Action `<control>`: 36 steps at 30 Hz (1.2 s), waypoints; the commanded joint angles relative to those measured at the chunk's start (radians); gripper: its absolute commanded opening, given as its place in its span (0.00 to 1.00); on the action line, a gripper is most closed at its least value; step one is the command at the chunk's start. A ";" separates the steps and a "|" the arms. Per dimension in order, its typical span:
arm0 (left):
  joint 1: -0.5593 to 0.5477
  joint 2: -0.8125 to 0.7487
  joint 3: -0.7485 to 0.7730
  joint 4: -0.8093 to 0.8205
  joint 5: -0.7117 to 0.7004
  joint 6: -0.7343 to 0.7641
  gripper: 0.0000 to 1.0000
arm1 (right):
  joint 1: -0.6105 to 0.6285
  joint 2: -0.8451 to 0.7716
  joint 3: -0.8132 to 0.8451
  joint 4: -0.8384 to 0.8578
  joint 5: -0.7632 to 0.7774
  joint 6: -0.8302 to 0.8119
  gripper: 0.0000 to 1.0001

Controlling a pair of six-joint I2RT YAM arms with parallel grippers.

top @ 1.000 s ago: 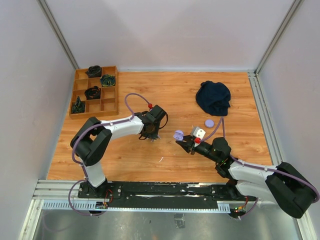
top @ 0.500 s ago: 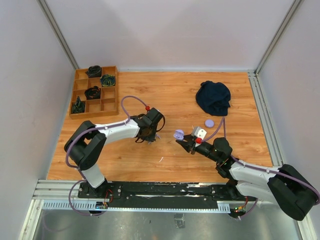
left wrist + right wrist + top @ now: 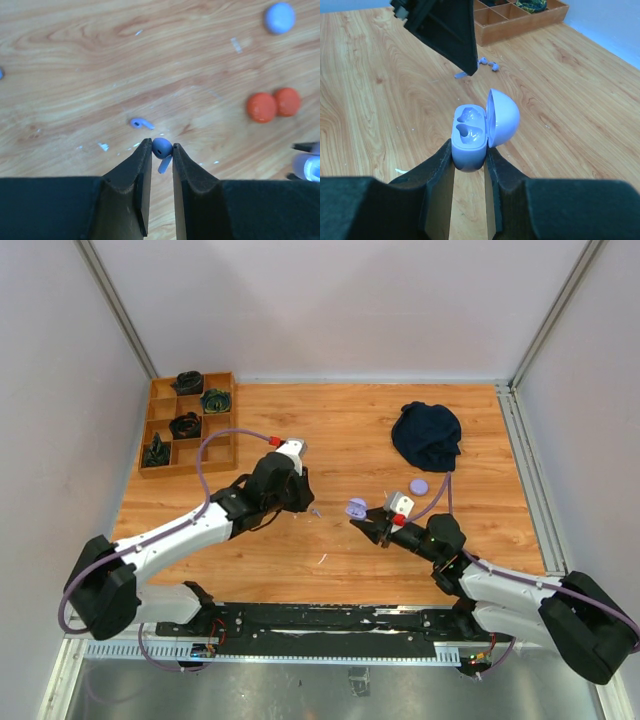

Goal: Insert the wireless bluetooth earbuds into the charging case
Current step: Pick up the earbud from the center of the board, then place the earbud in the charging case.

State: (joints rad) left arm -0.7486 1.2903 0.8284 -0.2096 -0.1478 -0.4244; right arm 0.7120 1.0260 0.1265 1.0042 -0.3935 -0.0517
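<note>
My left gripper [image 3: 162, 150] is shut on a small lilac earbud [image 3: 162, 148], gripped by its round head between the fingertips with the stem pointing back. A second lilac earbud [image 3: 141, 122] lies on the wood just beyond the fingertips. My right gripper [image 3: 470, 150] is shut on the lilac charging case [image 3: 469, 136]. It holds the case upright above the table with the lid [image 3: 503, 117] open and both sockets empty. In the top view the left gripper [image 3: 306, 504] is a short way left of the case [image 3: 357, 508]. The left fingers [image 3: 451, 31] hang just beyond the case.
Two orange-red fittings sit side by side on the right gripper's wrist and a lilac puck [image 3: 419, 485] lies farther off. A dark blue cloth [image 3: 427, 436] is at the back right. A wooden compartment tray [image 3: 222, 428] holds dark items at the back left.
The left arm has swung its elbow out and down to the left, and its wrist has shifted slightly left. The right gripper holds the open case almost where it was.
</note>
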 commanded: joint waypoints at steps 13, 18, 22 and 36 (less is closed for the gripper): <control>-0.008 -0.261 -0.142 0.468 0.421 0.072 0.19 | -0.004 0.073 0.089 0.138 -0.015 0.066 0.06; -0.016 -0.278 -0.149 0.516 0.482 0.082 0.20 | -0.002 0.095 0.100 0.181 -0.015 0.091 0.06; -0.036 -0.275 -0.161 0.569 0.489 0.083 0.20 | -0.003 0.116 0.104 0.231 -0.025 0.131 0.06; -0.118 -0.230 -0.191 0.725 0.329 0.066 0.20 | 0.000 0.201 0.109 0.407 -0.041 0.240 0.05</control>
State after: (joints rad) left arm -0.8387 1.0500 0.6540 0.4206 0.2550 -0.3611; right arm 0.7124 1.2198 0.2050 1.3022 -0.4221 0.1539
